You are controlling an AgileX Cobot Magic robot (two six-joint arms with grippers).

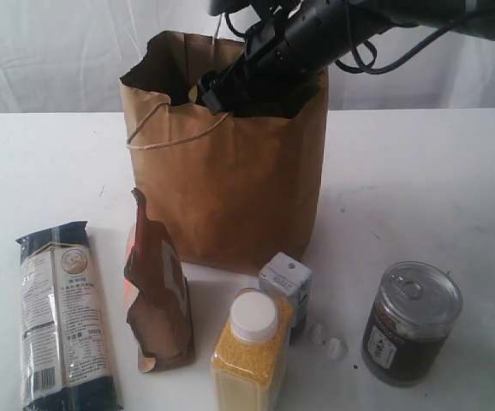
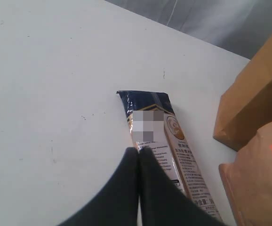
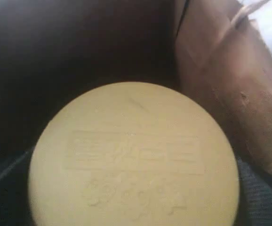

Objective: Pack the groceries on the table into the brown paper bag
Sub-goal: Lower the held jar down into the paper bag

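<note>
Paper bag point(image 1: 230, 188) hides right jaws, wide about a jar lid point(image 3: 133, 155); grip unclear.
Left jaws pressed together over noodle packet point(image 2: 169, 136), pouch point(image 2: 258, 188) beside.

A white curtain point(image 1: 59, 51) hangs at the back across the whole width of the exterior view and falls in soft vertical folds, brighter in some places and faintly shadowed in others. The left wrist view catches a greyish, folded strip of the same curtain point(image 2: 206, 21). Two small white crumbs point(image 1: 336, 348) lie just beside each other toward the front right of the exterior view.
</note>
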